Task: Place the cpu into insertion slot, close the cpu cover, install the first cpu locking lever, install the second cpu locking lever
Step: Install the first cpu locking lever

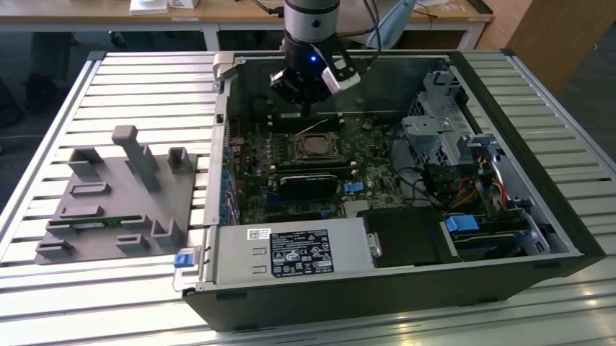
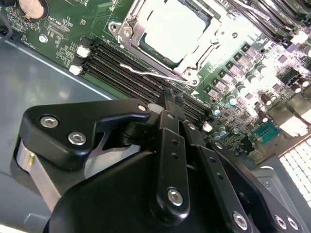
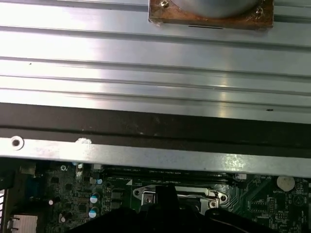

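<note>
The cpu (image 2: pixel 172 31) lies flat in the insertion slot (image 2: pixel 194 73) on the green board, pale top showing. The silvery cpu cover (image 2: pixel 127 26) lies down around it as a frame. One thin wire locking lever (image 2: pixel 146 72) runs along the socket's side next to the memory slots, and in the exterior view it (image 1: pixel 310 130) arcs up off the board. My gripper (image 2: pixel 173 98) hangs just beside that lever, its two narrow fingertips (image 2: pixel 167 97) pressed together and holding nothing. In the exterior view the gripper (image 1: pixel 306 108) sits above the socket (image 1: pixel 313 149), inside the open case.
Long black memory slots (image 2: pixel 126 63) lie between gripper and socket. A black card (image 1: pixel 308 184), power supply (image 1: pixel 288 252) and drive cage (image 1: pixel 433 130) crowd the case. A grey fixture block (image 1: pixel 115 202) stands on the slatted table at the exterior view's left. The case wall (image 3: pixel 155 155) borders the board.
</note>
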Action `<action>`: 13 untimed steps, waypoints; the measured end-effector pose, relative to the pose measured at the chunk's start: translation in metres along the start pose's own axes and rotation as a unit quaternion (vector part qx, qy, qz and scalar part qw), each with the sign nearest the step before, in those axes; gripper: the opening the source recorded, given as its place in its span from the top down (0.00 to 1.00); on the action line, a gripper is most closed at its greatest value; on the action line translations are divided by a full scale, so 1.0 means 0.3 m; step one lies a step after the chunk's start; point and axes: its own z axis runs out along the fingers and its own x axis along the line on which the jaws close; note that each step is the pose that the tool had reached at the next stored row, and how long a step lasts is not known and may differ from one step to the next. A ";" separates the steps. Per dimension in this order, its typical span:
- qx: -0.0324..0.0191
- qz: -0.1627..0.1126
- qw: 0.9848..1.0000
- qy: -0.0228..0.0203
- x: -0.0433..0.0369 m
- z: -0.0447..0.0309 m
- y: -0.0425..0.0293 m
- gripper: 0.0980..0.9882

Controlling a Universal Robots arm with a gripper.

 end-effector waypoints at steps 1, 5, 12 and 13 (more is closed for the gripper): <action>0.000 0.000 1.000 0.000 -0.001 0.002 0.000 0.99; 0.000 0.002 1.000 0.000 -0.014 0.010 -0.001 0.99; 0.000 0.004 1.000 0.000 -0.038 0.032 -0.002 0.99; 0.000 0.004 1.000 0.000 -0.040 0.036 -0.002 0.99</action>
